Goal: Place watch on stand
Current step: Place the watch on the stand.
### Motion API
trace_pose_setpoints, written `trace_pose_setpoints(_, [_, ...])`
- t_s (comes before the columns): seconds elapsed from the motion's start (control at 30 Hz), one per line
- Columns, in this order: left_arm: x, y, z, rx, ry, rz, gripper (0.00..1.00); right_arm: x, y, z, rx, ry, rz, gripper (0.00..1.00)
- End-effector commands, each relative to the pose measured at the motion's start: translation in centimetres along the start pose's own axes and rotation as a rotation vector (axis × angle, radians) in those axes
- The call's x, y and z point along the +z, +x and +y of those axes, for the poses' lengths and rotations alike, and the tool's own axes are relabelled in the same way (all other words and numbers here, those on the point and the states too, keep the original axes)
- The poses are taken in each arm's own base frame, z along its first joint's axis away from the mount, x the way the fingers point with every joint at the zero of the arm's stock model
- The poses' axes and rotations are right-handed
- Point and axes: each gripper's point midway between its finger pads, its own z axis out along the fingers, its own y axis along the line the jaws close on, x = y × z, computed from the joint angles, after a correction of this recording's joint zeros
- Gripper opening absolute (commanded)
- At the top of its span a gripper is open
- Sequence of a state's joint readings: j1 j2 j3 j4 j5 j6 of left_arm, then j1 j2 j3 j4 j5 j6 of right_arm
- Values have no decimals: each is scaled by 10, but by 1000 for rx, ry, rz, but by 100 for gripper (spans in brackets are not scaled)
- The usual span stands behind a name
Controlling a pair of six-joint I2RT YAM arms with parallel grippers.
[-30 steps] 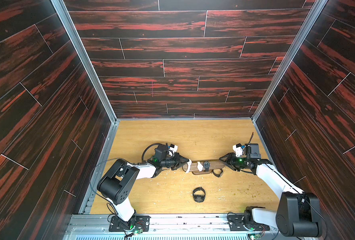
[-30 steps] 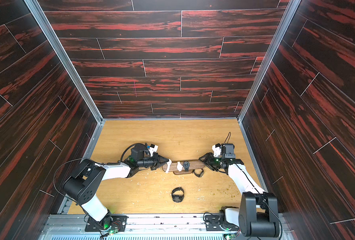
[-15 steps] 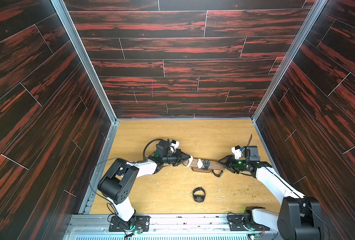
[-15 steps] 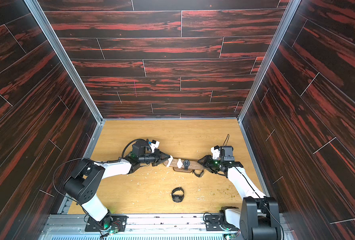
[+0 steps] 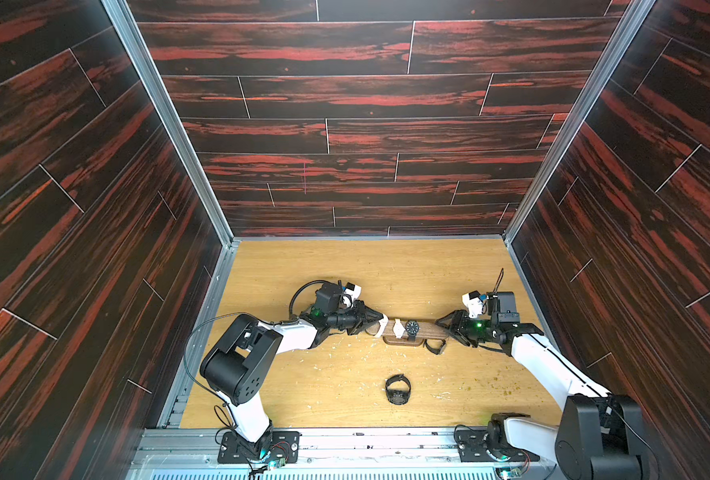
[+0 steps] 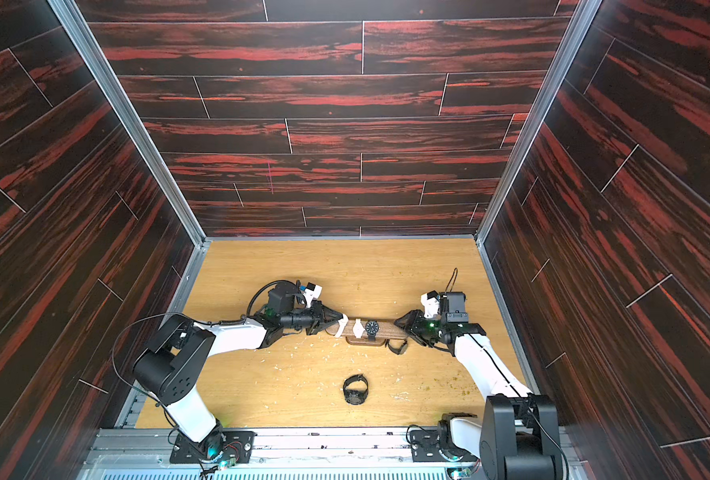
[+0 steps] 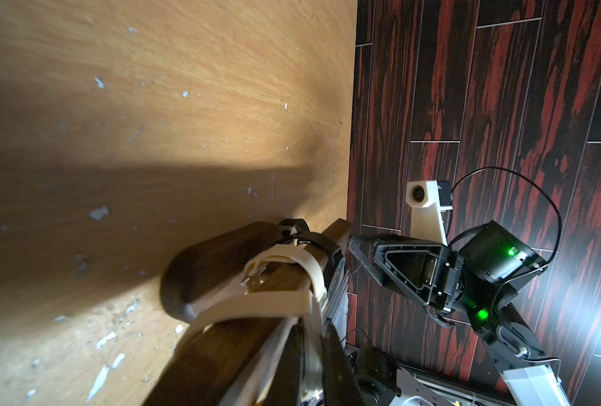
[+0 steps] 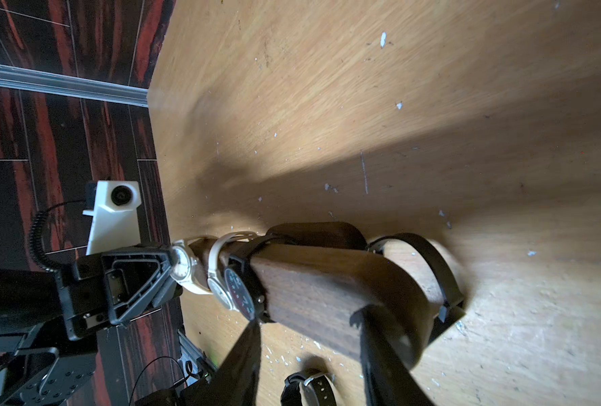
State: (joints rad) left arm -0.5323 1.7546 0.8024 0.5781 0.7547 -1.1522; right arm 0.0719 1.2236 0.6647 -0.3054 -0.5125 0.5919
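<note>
The stand (image 5: 426,329) lies across mid-table, a dark-brown bar on a small base (image 5: 403,342). My left gripper (image 5: 377,325) is shut on a white watch (image 5: 383,325) whose strap loops over the bar's left end (image 7: 200,277). Beside it, on the bar, sit a second white watch (image 5: 398,328) and a black-faced watch (image 5: 412,328). My right gripper (image 5: 442,326) is part open round the bar's right end, one finger on each side (image 8: 306,318). A black strap (image 8: 436,267) hangs near that end.
Another black watch (image 5: 397,389) lies on the wooden table toward the front edge, also seen in the right wrist view (image 8: 309,386). White flecks and crumbs are scattered over the table (image 5: 336,365). Dark panelled walls enclose the table on three sides.
My left gripper has moved slightly up and to the right, carrying the white watch further onto the bar's left end. The right gripper and stand have barely shifted.
</note>
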Motion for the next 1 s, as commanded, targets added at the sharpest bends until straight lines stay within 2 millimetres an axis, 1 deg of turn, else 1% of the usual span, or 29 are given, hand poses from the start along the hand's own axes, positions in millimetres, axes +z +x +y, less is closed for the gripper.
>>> trace_pose_setpoints(0.0, [8, -1, -7, 21, 34, 1, 2, 4, 11, -10, 30, 27, 28, 48])
trace_pose_setpoints(0.27, [17, -2, -11, 18, 56, 9, 3, 4, 12, -9, 26, 28, 28, 48])
trace_pose_setpoints(0.67, [9, 0, -23, 43, 56, 7, 3, 4, 10, -8, 22, 30, 30, 48])
trace_pose_setpoints(0.8, [8, 2, -21, 39, 49, 6, 3, 3, 9, -7, 21, 29, 28, 48])
trace_pose_setpoints(0.87, [3, 1, -33, 60, 67, -1, 3, 3, 10, -6, 22, 28, 29, 48])
trace_pose_setpoints(0.97, [2, 1, -37, 70, 70, -2, 3, 2, 9, -4, 16, 28, 26, 48])
